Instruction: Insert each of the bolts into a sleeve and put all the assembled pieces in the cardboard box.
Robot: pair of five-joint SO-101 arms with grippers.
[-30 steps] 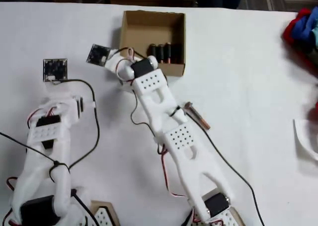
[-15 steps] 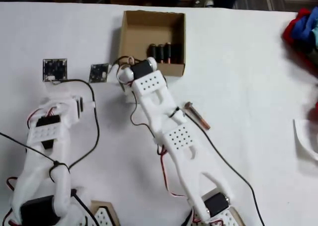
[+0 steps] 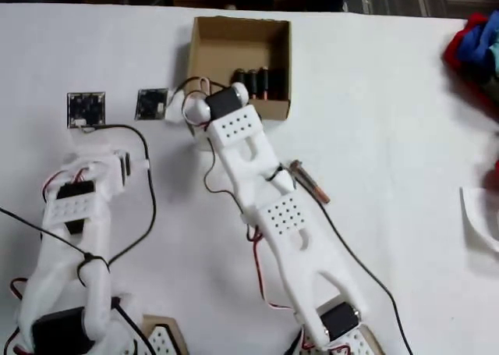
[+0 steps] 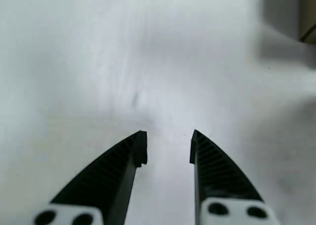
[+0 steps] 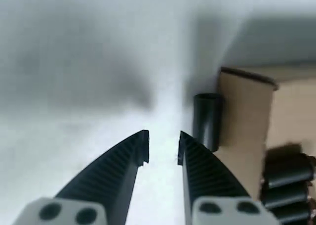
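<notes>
The cardboard box [image 3: 234, 39] stands at the table's far middle, with several black assembled pieces [image 3: 253, 80] in a row against its near wall. A loose bolt [image 3: 309, 182] lies on the white table beside the right arm [image 3: 242, 144], which stretches to the box's near left corner. In the right wrist view a black sleeve [image 5: 206, 120] rests against the outside of the box wall [image 5: 247, 116]. My right gripper [image 5: 162, 148] is open just beside it, holding nothing. The pieces [image 5: 289, 185] inside the box show past the wall. My left gripper [image 4: 168, 146] is open over bare table.
The left arm [image 3: 74, 203] sits folded at the near left with its cable looping across the table. Red and blue cloth [image 3: 475, 39] lies at the far right edge, and a white object [image 3: 479, 218] at the right edge.
The right arm's wrist has barely moved, still at the box's near left corner. The left arm has not moved.
</notes>
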